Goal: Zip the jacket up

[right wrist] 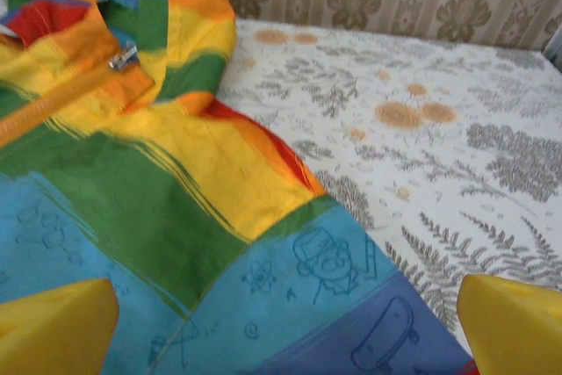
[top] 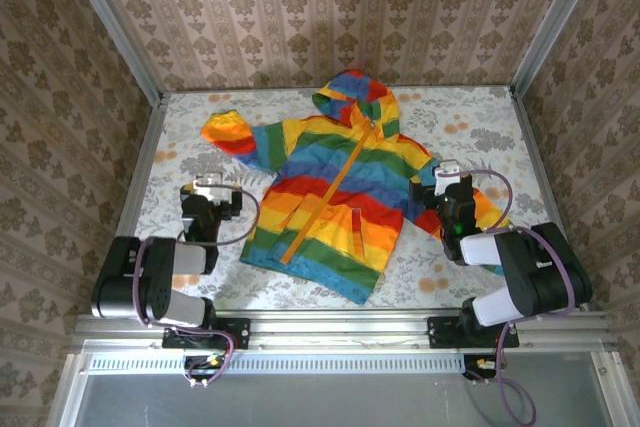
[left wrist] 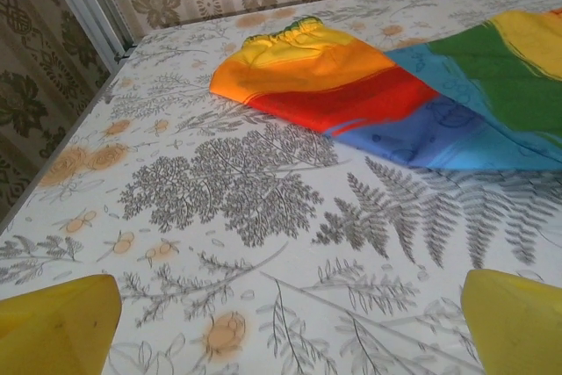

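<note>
Lying flat on the desk (top: 180, 132), the jacket (top: 335, 202) is flanked by the left pincer (top: 212, 184) and right pincer (top: 449, 171), both released and empty. Its zipper (top: 327, 190) is laid from near hem (top: 330, 272) to far hood (top: 355, 92), the slider (right wrist: 123, 56) seen at the collar (right wrist: 132, 85), nearer the right pincer.

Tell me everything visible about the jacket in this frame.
The jacket is a small hooded one in rainbow stripes, thin fabric with faint line drawings. It lies flat, front up, on the patterned table, hood at the far side, sleeves spread. Its orange zipper looks closed, pull at the collar. Nothing grips it.
</note>
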Controlling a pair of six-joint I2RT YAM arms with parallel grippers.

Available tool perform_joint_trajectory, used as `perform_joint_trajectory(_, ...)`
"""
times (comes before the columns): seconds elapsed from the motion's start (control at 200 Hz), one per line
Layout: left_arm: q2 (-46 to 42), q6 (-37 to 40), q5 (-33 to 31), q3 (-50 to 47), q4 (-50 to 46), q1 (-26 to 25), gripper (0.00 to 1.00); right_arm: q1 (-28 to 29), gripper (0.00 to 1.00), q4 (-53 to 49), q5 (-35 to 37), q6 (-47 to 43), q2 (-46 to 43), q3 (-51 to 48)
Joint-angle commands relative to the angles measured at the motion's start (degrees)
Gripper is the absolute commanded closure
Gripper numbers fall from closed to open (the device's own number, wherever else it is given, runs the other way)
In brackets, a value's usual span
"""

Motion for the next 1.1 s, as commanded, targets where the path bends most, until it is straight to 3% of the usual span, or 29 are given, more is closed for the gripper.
perform_joint_trajectory(0.0,4.5,0.3,1.1,3.5,5.4,1.5,0.0,-1.5,0.0,5.0,0.7,0.6,1.1,0.6)
perform_joint_trajectory(0.08,7.0,0.1,1.1,4.9,6.1,2.0,0.0,-2.7,0.0,3.1,-1.0,1.6,1.7,1.8)
perform_joint_trajectory(0.25,6.1,-1.4,3.5,10.7,-6.9,3.6,0.0,-4.1,0.0,-0.8,-2.0,3.0,4.0,4.8)
perform_joint_trajectory(0.415,6.1,-2.2,5.2,10.8,-7.0,4.8,0.0,-6.8,0.0,-5.2,-5.5,5.1,4.0,7.0)
perform_joint_trajectory(1.095,6.1,-1.9,5.2,10.8,-7.1,4.6,0.0,-6.7,0.0,-5.0,-5.6,4.9,4.1,6.9)
